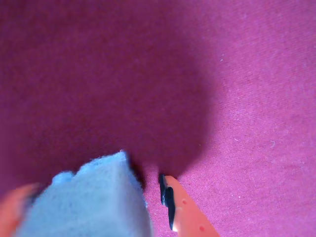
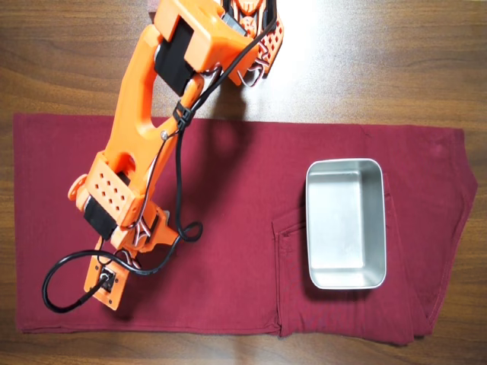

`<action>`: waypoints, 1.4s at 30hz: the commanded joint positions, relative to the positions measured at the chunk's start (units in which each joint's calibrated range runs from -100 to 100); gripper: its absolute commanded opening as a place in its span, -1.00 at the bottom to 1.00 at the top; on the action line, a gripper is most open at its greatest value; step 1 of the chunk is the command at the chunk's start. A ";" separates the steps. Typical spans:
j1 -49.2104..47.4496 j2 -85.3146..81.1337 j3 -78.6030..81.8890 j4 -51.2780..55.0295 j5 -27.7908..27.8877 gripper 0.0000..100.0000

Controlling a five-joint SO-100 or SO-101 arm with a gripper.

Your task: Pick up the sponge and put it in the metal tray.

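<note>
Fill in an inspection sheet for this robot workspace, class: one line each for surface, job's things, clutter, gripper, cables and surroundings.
Surface: a dark red cloth covers most of a wooden table; a stitched pocket and folds show near its right end.
Job's things: the sponge sits between the gripper fingers in the wrist view; it is hidden under the arm from overhead. The metal tray lies empty on the cloth, right of the arm.
Clutter: nothing seen.
Gripper: the gripper straddles the sponge; a gap shows beside the right finger, so a firm grasp cannot be confirmed.
Cables: a black cable runs along the orange arm and loops onto the cloth.
Surroundings: nothing seen beyond the table.
</note>
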 commanded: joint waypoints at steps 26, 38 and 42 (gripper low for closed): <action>-84.17 -51.64 23.83 11.75 -15.04 -1.00; -79.95 -41.25 23.74 -1.72 -13.58 -0.37; -78.80 -41.25 23.28 -0.15 -14.02 -0.23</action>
